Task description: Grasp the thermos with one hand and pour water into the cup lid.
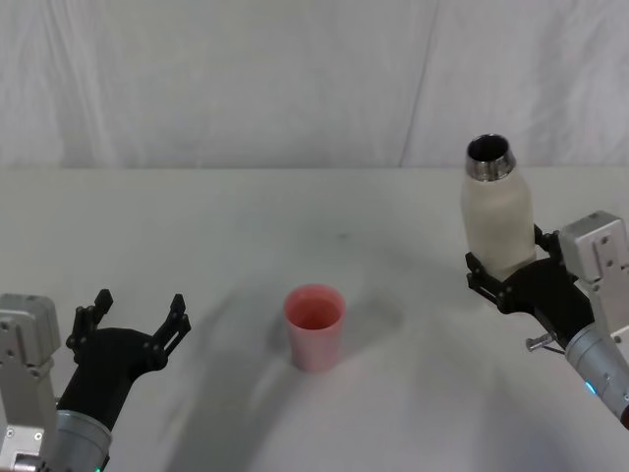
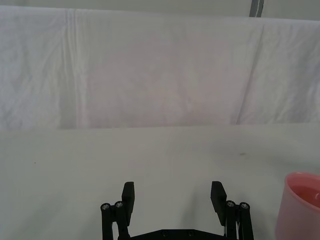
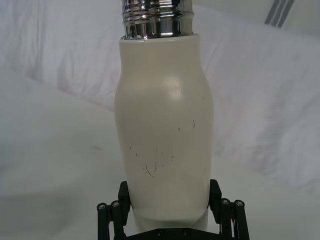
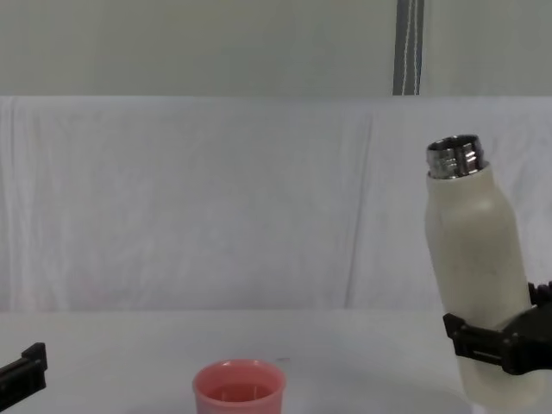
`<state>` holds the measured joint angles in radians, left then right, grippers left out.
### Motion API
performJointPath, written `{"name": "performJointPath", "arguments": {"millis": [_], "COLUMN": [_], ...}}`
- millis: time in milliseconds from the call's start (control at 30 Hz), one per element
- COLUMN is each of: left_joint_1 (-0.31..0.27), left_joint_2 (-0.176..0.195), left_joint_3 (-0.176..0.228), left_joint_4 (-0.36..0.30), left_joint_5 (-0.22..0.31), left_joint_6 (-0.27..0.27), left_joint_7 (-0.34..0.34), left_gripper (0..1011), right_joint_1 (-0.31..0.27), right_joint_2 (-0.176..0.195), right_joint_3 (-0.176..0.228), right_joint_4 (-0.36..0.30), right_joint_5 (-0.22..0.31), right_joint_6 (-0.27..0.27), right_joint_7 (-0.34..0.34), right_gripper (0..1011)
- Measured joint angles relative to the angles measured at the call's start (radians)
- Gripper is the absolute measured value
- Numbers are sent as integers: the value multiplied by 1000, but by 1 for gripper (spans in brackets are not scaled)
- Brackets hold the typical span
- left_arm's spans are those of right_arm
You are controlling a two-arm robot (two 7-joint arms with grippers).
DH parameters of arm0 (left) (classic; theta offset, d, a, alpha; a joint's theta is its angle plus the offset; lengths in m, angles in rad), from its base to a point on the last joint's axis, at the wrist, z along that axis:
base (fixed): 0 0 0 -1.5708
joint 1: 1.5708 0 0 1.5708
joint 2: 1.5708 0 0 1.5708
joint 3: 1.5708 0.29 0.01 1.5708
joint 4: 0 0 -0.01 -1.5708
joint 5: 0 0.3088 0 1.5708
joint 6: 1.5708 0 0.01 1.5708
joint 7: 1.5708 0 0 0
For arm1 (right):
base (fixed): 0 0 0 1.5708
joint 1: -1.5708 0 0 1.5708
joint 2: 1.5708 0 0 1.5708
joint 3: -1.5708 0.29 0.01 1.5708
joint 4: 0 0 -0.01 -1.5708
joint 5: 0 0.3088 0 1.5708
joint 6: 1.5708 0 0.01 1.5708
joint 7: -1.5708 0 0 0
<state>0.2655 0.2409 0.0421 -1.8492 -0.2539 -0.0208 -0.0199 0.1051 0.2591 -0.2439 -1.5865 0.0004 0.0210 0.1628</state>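
Nearly upright thermos (image 4: 477, 276), neck tipped left, clamped in right gripper (image 1: 511, 278)

My head camera looks down on the counter (image 1: 295, 216); my chest camera looks low across it, both sharing the cup lid (image 1: 314, 324).

left gripper (image 1: 138, 317) spread wide, right gripper (image 1: 503, 278) clamped
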Motion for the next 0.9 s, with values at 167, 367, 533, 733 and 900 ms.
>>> {"name": "performJointPath", "arguments": {"millis": [167, 367, 533, 733, 900], "left_joint_1": [0, 0, 0, 0, 0], "left_joint_2": [0, 0, 0, 0, 0], "left_joint_3": [0, 0, 0, 0, 0], "left_joint_4": [0, 0, 0, 0, 0], "left_joint_5": [0, 0, 0, 0, 0], "left_joint_6": [0, 0, 0, 0, 0], "left_joint_7": [0, 0, 0, 0, 0], "left_gripper": [1001, 1001, 1001, 1001, 1001], "right_joint_1": [-2, -1, -1, -3, -6], "right_joint_2": [25, 54, 62, 62, 59], "right_joint_3": [-20, -57, -77, -83, -86], "right_joint_4": [-32, -63, -75, -78, -79], "right_joint_5": [-109, -242, -326, -377, -421], "right_joint_6": [15, 33, 47, 50, 50], "right_joint_7": [-18, -33, -37, -37, -37], "right_gripper": [955, 955, 955, 955, 955]}}
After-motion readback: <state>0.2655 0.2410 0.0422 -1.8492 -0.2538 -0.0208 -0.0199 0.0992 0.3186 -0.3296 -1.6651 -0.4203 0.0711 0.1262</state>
